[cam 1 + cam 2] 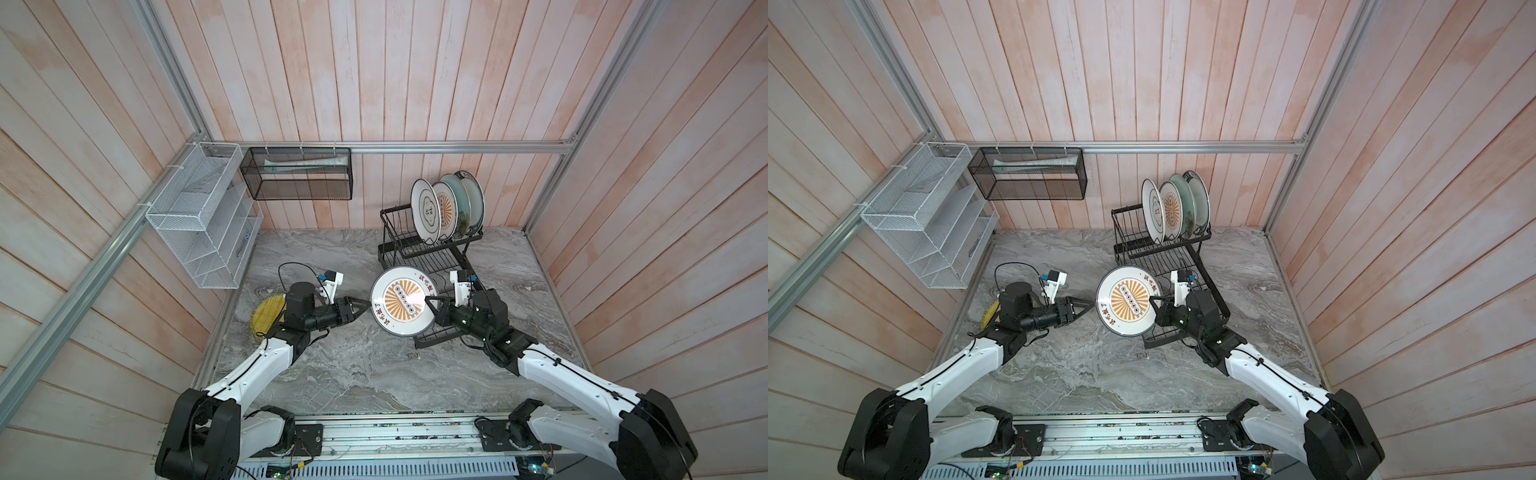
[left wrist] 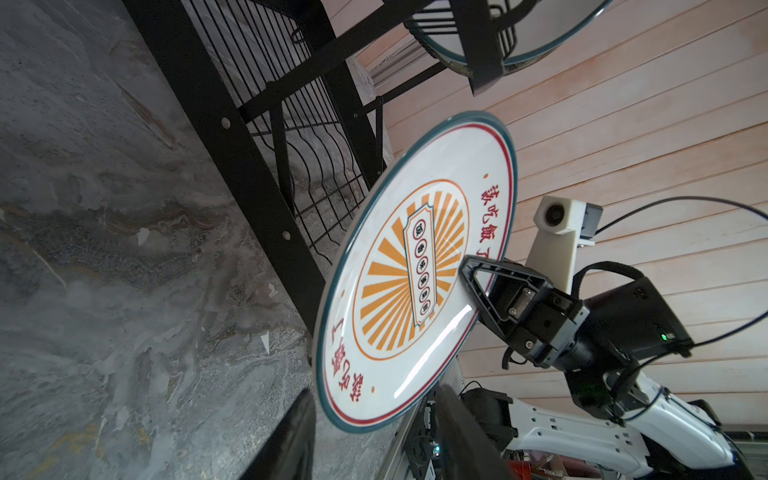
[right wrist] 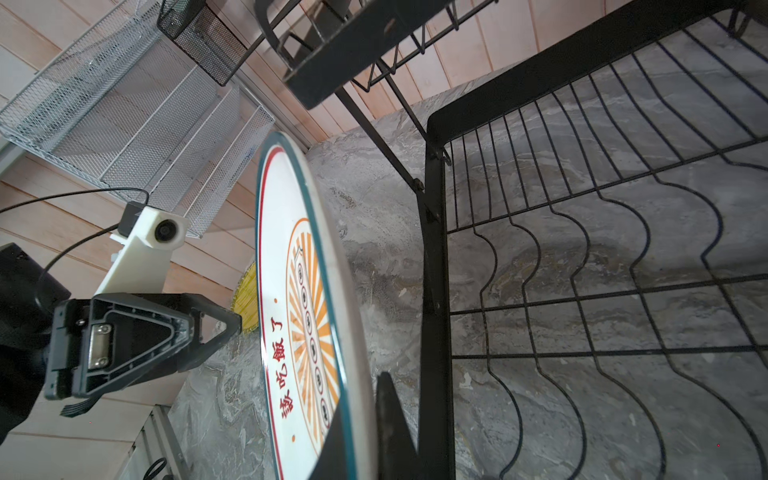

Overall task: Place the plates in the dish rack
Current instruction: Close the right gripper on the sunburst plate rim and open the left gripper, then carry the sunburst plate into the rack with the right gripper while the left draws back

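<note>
Four plates [image 1: 446,205] stood up top in the dish rack [image 1: 399,243]; right gripper [image 1: 430,300] pinched a sunburst plate [image 1: 395,303] upright by the lower tray [image 3: 582,316], left gripper [image 1: 365,305] spread, empty, just beside it.

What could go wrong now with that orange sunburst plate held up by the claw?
The right claw pinches the sunburst plate only at its rim, on edge, so it might slip or swing. The open left claw sits close beside the plate's opposite edge and could bump it. The upper tier of the dish rack already holds four plates; adding another might knock them.
</note>
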`<state>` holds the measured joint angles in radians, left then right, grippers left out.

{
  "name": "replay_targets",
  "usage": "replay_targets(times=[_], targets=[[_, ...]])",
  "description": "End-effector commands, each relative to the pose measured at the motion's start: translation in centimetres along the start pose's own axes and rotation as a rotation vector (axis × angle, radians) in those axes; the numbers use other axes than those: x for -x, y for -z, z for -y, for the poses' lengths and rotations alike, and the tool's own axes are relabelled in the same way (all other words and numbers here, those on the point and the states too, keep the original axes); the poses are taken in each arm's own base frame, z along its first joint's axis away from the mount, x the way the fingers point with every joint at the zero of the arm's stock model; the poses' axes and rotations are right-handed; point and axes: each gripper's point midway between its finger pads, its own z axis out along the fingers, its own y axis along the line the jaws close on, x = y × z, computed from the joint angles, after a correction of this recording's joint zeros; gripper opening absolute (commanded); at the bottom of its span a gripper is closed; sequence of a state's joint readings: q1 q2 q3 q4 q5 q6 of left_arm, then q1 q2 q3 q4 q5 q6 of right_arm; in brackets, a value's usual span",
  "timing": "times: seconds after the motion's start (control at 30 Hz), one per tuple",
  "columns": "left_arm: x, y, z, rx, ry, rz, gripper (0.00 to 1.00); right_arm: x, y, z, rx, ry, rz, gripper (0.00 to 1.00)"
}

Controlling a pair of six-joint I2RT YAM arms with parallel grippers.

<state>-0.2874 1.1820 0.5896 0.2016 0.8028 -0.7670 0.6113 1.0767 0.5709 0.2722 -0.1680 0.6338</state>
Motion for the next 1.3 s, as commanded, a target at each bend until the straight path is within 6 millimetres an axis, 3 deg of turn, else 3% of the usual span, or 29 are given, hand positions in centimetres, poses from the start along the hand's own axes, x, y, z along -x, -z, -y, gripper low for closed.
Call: replay_targets(times=[0.0, 0.27, 0.53, 0.8, 1.27], targets=[[1.0, 0.4, 2.3, -0.031, -0.085, 0.027, 0.49, 1.3, 0.9, -0.2, -0.006, 0.03, 0.051, 0.0], [1.2, 0.6, 4.7, -0.058, -0.165, 0.037, 0.5, 3.5, 2.5, -1.4, 0.005, 0.073, 0.094, 0.0], [1.5, 0.2, 3.5, 0.106, -0.187, 0.02, 0.5, 6.2, 3.7, -3.4, 0.031, 0.126, 0.139, 0.0], [1.9, 0.5, 3.6, 0.187, -0.223, 0.04, 0.5, 8.6, 4.5, -5.1, 0.044, 0.184, 0.181, 0.0], [1.6, 0.7, 6.8, 0.228, -0.381, 0.125, 0.5, 15.8, 6.4, -7.7, -0.061, 0.351, 0.324, 0.0]])
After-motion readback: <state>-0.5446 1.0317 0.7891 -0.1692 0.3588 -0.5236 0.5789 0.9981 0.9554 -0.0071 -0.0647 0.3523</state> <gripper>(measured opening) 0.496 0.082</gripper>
